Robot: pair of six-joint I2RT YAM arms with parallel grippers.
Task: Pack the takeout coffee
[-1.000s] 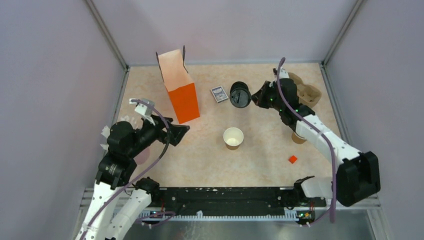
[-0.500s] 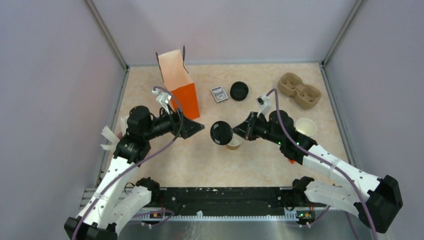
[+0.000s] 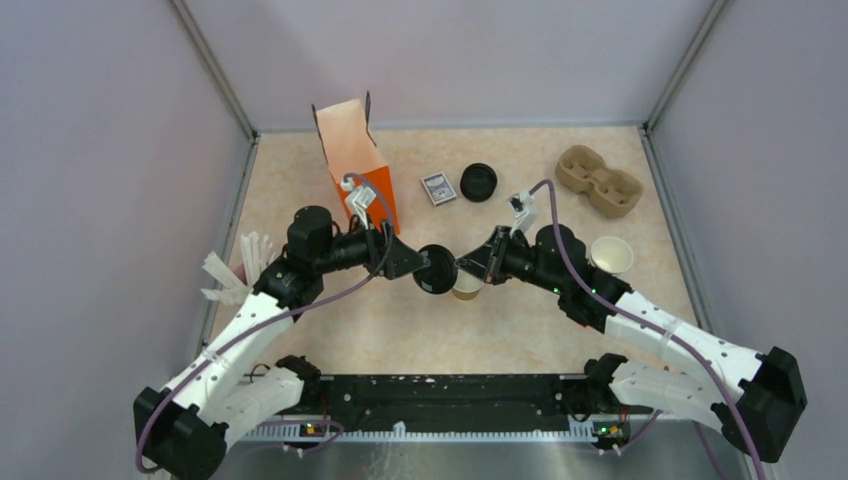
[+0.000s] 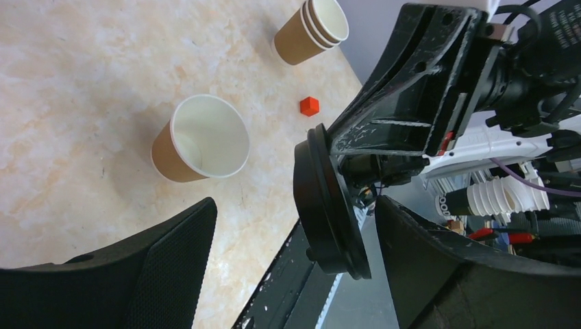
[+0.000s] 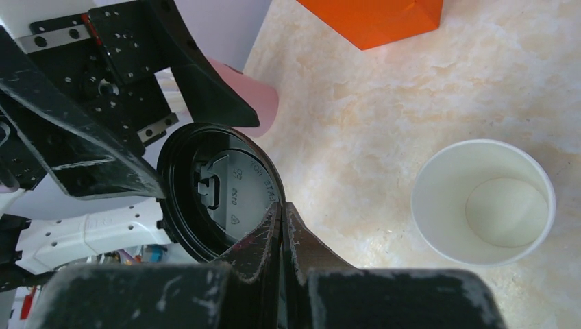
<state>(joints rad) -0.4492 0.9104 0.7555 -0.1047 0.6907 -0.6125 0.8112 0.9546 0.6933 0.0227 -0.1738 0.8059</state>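
The takeout coffee cup (image 3: pixel 466 287), kraft-tan and white inside, stands open and upright mid-table; it also shows in the left wrist view (image 4: pixel 202 140) and the right wrist view (image 5: pixel 483 202). My right gripper (image 3: pixel 470 266) is shut on the rim of a round black lid (image 3: pixel 437 269), holding it on edge above the table, left of the cup. In the right wrist view the gripper (image 5: pixel 282 209) pinches the lid (image 5: pixel 219 188). My left gripper (image 3: pixel 408 262) is open, with a finger on each side of the lid (image 4: pixel 329 199); I cannot tell whether they touch it.
An orange bag (image 3: pixel 360 170) stands open at the back left. A second black lid (image 3: pixel 479 181) and a small card (image 3: pixel 437 188) lie behind. The pulp carrier (image 3: pixel 598 181) sits back right. Nested tan cups (image 3: pixel 611 255) and a red cube (image 4: pixel 309 105) are on the right.
My right gripper brought a black lid from the back down to beside the cup. My left arm swung right until its open fingers straddle the lid.
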